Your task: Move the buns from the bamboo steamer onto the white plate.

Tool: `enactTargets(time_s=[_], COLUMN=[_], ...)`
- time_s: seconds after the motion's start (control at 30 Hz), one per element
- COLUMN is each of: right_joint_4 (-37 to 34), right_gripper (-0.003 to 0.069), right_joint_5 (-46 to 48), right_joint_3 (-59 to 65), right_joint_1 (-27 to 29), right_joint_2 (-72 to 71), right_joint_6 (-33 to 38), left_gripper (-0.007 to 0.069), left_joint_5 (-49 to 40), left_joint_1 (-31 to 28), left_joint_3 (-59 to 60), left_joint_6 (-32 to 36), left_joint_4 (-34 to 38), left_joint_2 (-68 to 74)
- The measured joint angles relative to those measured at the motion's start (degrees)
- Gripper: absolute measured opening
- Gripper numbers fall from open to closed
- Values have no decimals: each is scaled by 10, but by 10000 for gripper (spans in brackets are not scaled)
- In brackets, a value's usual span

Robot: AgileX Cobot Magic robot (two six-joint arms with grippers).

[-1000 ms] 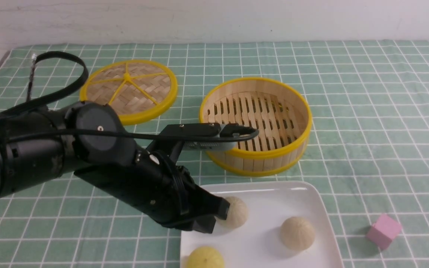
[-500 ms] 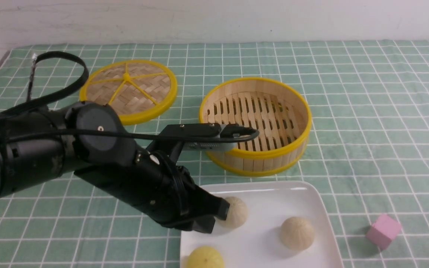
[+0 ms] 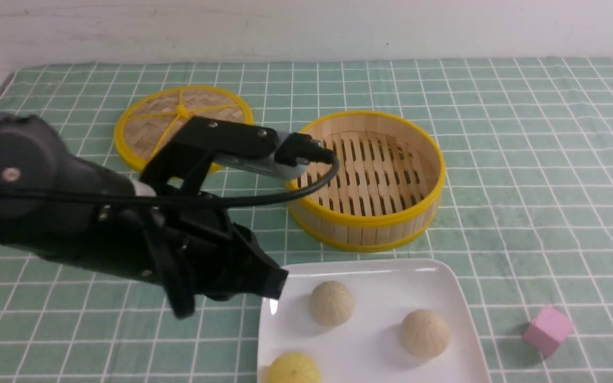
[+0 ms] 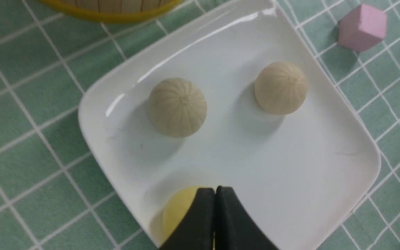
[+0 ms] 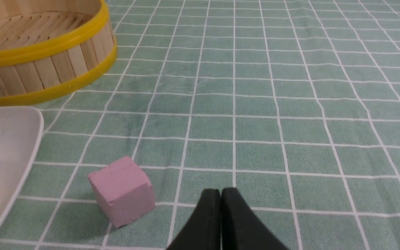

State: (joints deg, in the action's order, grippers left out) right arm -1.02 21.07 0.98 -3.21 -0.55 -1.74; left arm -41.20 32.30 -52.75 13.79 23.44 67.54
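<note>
Front view: plate (image 3: 447, 287) sits nearest the camera on the green checked cloth (image 3: 540, 159), with all three buns on it, two cream ones (image 3: 331, 302) (image 3: 424, 333) and a yellow bun (image 3: 292, 368) at its near edge. Steamer (image 3: 365, 178) stands just beyond the plate, apart from it, slatted floor bare. Lid (image 3: 179, 119) lies flat beyond the plate, left of the steamer. Pink cube (image 3: 548, 329) rests right of the plate, near but not touching. Left arm (image 3: 99, 223) reaches in from the left; its gripper tip (image 3: 276, 282) sits at the plate's left rim. Left wrist view: left gripper (image 4: 215, 194) has fingers pressed together, nothing between them, hanging over the plate with the yellow bun (image 4: 177, 211) partly hidden behind them. Right wrist view: right gripper (image 5: 221, 196) likewise pressed together and holding nothing, over bare cloth right of the plate, cube (image 5: 122, 191) between it and the plate's rim (image 5: 30, 146).
</note>
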Motion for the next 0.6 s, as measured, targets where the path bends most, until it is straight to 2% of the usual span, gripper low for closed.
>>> enactTargets(time_s=[0.2,0.33,0.47,0.6], right_joint_4=[0,0,0,0], right_gripper=[34,36,36,36], right_joint_5=[7,8,8,8], right_joint_3=[-1,-1,-1,-1], right_joint_1=[0,0,0,0], right_joint_2=[0,0,0,0], right_joint_6=[0,0,0,0], left_gripper=[22,22,22,22], left_joint_5=[-57,-102,-99,-35], left_joint_1=[0,0,0,0], left_joint_3=[1,20,74,175], left_joint_6=[-12,-69,-120,-159], left_joint_4=[-61,-113,-131,-126], left_joint_2=[-131,-235,-312,-394])
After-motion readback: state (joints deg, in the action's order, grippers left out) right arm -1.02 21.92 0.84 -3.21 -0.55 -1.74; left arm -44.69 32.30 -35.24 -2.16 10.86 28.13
